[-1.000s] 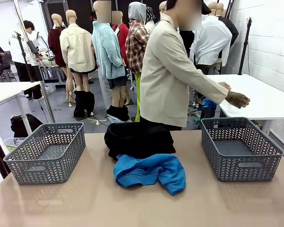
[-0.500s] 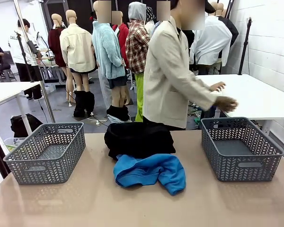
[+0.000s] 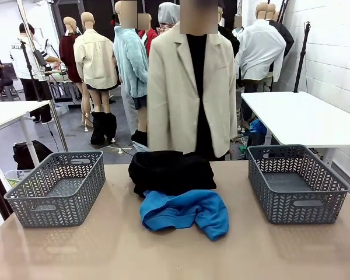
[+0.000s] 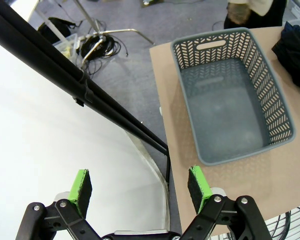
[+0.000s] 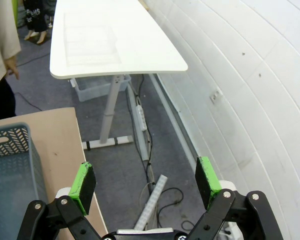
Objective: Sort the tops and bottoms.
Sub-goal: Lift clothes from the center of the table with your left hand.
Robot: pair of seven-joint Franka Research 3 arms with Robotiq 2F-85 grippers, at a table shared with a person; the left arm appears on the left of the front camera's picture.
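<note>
Front view: blue top [image 3: 185, 213] touching dark bottoms [image 3: 172, 171]; wrist views: left pincer [image 4: 140, 186], right pincer [image 5: 145, 181] both spread

Top [image 3: 185, 213] before bottoms [image 3: 171, 171], between baskets [image 3: 58, 188]

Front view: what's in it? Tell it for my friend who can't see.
A bright blue top lies crumpled on the table, touching a dark pile of bottoms behind it. The left basket and right basket, both grey, flank them; a person in a beige jacket stands opposite.
</note>
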